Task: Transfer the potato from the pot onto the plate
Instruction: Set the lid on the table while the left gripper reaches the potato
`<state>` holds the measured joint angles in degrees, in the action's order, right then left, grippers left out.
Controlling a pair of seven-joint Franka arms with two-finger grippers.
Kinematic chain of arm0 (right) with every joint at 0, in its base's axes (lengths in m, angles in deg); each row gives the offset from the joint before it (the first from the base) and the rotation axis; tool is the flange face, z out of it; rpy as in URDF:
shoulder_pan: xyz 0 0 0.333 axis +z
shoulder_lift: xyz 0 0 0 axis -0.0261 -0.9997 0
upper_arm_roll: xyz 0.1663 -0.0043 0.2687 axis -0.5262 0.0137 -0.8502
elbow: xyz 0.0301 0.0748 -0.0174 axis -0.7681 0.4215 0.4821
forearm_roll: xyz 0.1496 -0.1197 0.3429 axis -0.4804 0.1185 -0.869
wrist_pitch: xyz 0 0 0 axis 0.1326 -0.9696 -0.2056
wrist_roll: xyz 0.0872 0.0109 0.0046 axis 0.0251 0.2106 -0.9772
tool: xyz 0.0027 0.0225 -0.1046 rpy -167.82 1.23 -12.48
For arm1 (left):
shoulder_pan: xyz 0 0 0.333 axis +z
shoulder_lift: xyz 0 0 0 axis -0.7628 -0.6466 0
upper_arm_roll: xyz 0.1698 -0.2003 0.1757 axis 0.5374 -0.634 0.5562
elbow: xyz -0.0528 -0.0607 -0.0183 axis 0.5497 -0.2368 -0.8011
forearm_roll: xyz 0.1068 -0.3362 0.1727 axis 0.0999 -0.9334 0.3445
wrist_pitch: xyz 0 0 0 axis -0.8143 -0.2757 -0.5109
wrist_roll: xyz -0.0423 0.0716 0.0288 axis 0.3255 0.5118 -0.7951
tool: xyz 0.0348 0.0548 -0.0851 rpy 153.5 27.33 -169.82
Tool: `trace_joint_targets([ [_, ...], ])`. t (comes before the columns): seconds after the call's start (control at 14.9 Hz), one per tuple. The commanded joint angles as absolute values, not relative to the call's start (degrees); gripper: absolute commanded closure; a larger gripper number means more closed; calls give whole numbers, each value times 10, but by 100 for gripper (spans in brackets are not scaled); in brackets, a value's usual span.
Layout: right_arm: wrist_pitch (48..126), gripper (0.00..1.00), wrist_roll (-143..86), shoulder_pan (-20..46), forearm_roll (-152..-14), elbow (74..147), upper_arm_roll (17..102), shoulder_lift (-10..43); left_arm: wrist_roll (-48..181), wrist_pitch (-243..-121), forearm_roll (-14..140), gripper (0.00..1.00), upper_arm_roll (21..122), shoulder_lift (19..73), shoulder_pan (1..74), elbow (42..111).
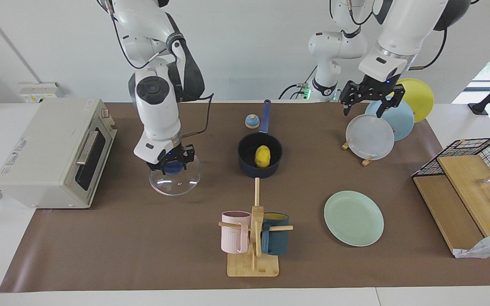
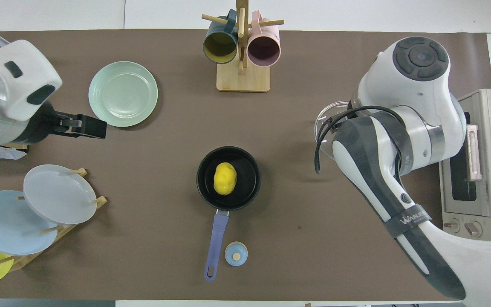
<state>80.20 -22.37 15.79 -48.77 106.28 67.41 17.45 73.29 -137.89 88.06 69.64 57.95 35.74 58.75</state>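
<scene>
The yellow potato (image 1: 263, 156) (image 2: 225, 178) lies inside the dark blue pot (image 1: 245, 148) (image 2: 205, 170) at the middle of the table, its long handle pointing toward the robots. The mint-green plate (image 1: 353, 217) (image 2: 122, 94) lies bare on the mat, farther from the robots than the pot and toward the left arm's end. My left gripper (image 1: 364, 109) (image 2: 100, 129) is open and empty, raised over the plate rack. My right gripper (image 1: 172, 162) holds a glass lid (image 1: 177, 185) (image 2: 326, 115) by its blue knob, raised above the table; the overhead view hides it under the arm.
A toaster oven (image 1: 53, 153) (image 2: 480, 170) stands at the right arm's end. A mug rack (image 1: 253, 238) (image 2: 241, 47) stands farther out than the pot. A plate rack holds a grey-white plate (image 1: 369, 137), a light blue and a yellow one. A small blue knob (image 1: 252, 121) lies beside the handle.
</scene>
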Motion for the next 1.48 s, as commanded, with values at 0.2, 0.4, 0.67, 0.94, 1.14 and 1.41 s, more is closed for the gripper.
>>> trace_joint_targets([
  [0.2, 997, 36, -346, 70, -495, 1288, 666, 256, 614, -1453, 852, 0, 703, 579, 234, 666],
  [0.4, 1050, 36, -352, 63, -495, 1335, 666, 264, 585, -1514, 852, 0, 703, 571, 176, 739],
  [0.67, 1050, 10, -355, 51, -495, 1345, 666, 268, 543, -1652, 852, 0, 703, 531, 137, 810],
  [0.94, 1038, 0, -355, 51, -495, 1325, 666, 265, 533, -1693, 852, 0, 703, 486, 131, 810],
  [1.14, 926, 0, -351, 58, -513, 1250, 665, 267, 531, -1701, 852, 0, 703, 478, 131, 812],
  [1.41, 715, 0, -265, 69, -531, 1080, 660, 266, 520, -1715, 852, 0, 703, 457, 131, 812],
])
